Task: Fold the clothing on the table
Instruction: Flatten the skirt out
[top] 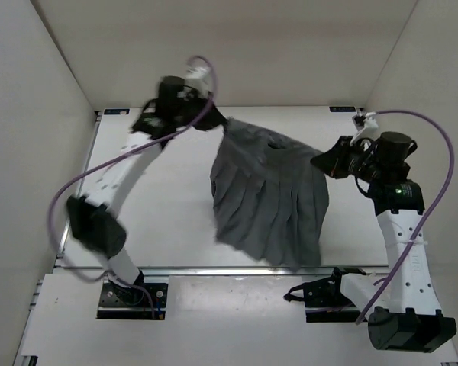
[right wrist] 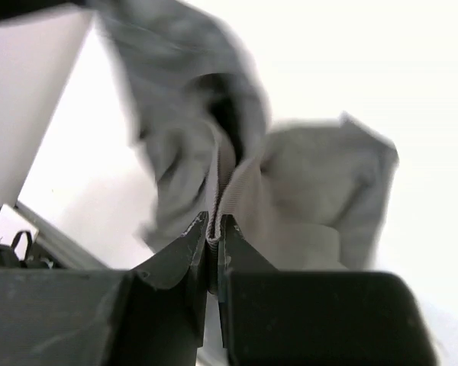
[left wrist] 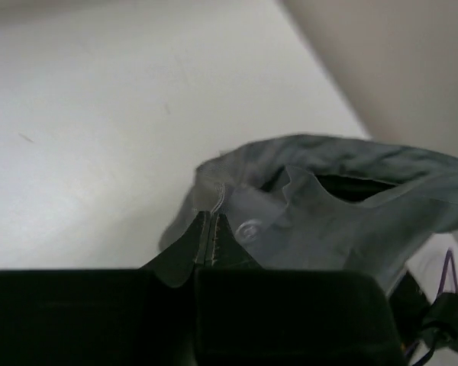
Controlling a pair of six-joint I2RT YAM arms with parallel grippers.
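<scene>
Top external view: one skirt [top: 271, 198], one table [top: 160, 191], two arms, and two grippers, each with a purple cable looping off its arm.

The left arm [top: 114, 179] rises from its base at the near left, with its elbow pushed out toward the left wall. Its forearm runs up toward the far side, and the wrist turns right toward the skirt. The left gripper [top: 217, 120] meets the skirt's far-left waistband corner. The right arm [top: 401, 221] stands fairly upright from its near-right base, with its wrist bent left. The right gripper [top: 320, 162] is at the waistband's right end.

The waistband is stretched between the two grippers, and the far-left end sits farther back than the right. The pleated body spreads from it toward the near edge of the table, right of centre, and the hem lies close to that edge.

On the left wrist view, the left gripper [left wrist: 208, 229] has its jaws pinched together on a seamed edge of the skirt [left wrist: 328, 229], with the white table [left wrist: 99, 114] behind. On the right wrist view, the right gripper [right wrist: 212, 229] is likewise clamped on a fold of the skirt [right wrist: 305, 191], which bunches up beyond the fingertips.
</scene>
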